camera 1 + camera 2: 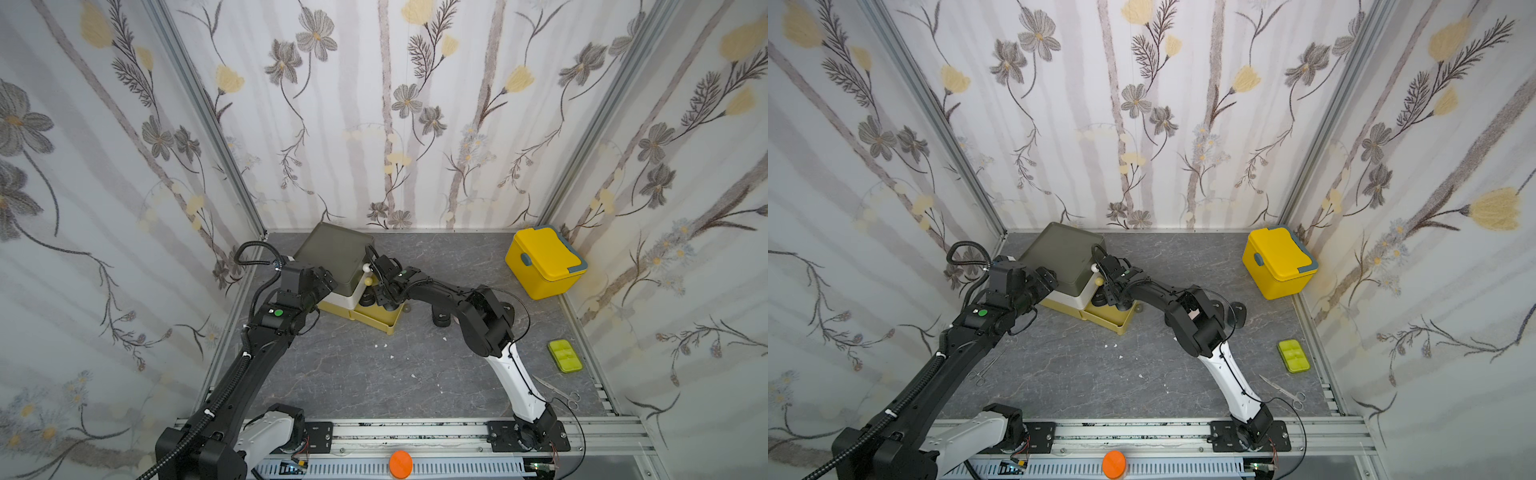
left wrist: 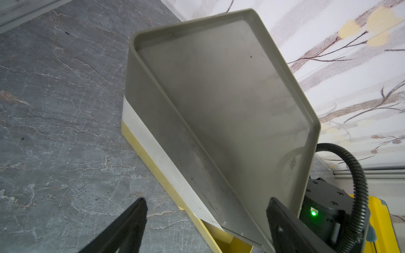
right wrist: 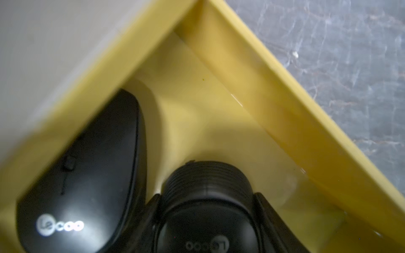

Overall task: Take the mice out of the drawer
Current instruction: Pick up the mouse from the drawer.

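Reaching into the pulled-out mustard bottom tier (image 1: pixel 380 322) of the drawer (image 1: pixel 336 253), which stands at the far left of the grey table (image 1: pixel 353 374), the right gripper (image 3: pixel 208 197) has its two fingers pressed against the flanks of a black mouse (image 3: pixel 208 221). They seem clamped on it. A second black mouse (image 3: pixel 87 175) lies just beside it, to its left in the right wrist view, partly under the white tier above. The drawer floor beyond them is bare.

The left gripper (image 2: pixel 206 201) sits at the drawer's near left corner with its fingers apart and nothing held. The olive top's edge lies between them. Whether either finger touches the box, I cannot tell.

The step in hand looks like lifting this mouse out. To do it well, the grip probably needs to stay square across the narrow sides, since the shell looks smooth and rounded and could squirt free. A straight rise should clear the drawer's front wall before any sideways travel, and should keep off the neighbouring mouse. The overhanging white tier leaves little room on the far side.

Both mice carry the word "Lecoo" in white on the shell. On the second mouse it reads upright, and on the held mouse upside down in this view. No other writing is legible.
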Controlling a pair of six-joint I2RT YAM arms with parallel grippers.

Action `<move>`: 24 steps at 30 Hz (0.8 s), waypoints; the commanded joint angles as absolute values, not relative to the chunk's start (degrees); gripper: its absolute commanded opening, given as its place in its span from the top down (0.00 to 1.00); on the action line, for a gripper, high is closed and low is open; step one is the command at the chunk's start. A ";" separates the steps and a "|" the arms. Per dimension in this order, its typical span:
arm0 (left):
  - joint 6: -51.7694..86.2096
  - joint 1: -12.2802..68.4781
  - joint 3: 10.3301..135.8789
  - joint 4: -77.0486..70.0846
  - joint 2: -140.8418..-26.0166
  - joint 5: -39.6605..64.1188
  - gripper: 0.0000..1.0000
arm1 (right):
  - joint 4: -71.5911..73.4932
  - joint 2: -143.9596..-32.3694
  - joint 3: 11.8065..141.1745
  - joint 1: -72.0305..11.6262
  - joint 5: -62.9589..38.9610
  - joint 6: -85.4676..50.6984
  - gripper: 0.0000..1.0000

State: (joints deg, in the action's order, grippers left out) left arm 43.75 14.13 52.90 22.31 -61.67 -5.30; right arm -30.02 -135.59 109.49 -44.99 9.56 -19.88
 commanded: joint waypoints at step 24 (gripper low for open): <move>40.40 14.14 56.14 24.88 -59.70 -1.58 0.10 | -26.22 -112.40 92.76 -42.82 7.90 -25.50 0.43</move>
